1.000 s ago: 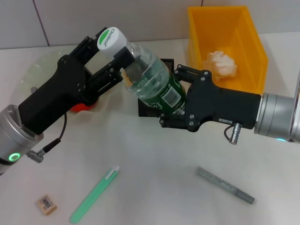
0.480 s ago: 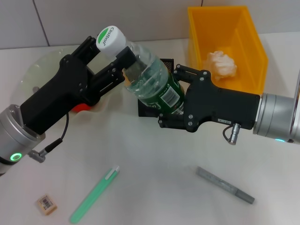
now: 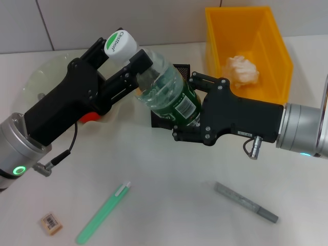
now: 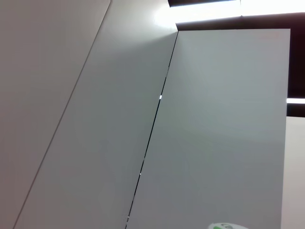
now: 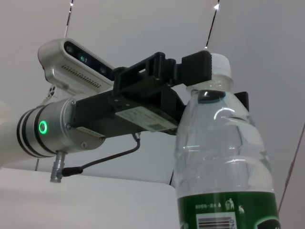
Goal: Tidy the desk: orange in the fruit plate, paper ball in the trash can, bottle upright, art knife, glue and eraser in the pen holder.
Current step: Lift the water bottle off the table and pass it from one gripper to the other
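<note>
Two grippers: both clamp the bottle [image 3: 166, 92] above the surface [image 3: 164, 174].
Left gripper [image 3: 125, 61]: jaws clenched on the bottle's neck, just under the white cap [image 3: 121, 43].
Right gripper [image 3: 192, 107]: jaws grasping the bottle's lower body at the green label.
Bottle: tilted, cap leaning toward the left and far side, held in front of the pen holder [image 3: 180, 68].
Paper ball [image 3: 241, 69]: lying inside the trash can [image 3: 277, 46], far right.
Orange [image 3: 88, 117]: a red sliver showing under the left arm, by the fruit plate [image 3: 43, 77].
Eraser [image 3: 50, 223]: near left on the surface.
Green pen-shaped item [image 3: 102, 213]: just right of the eraser.
Grey pen-shaped item [image 3: 246, 202]: near right, well apart from it.
</note>
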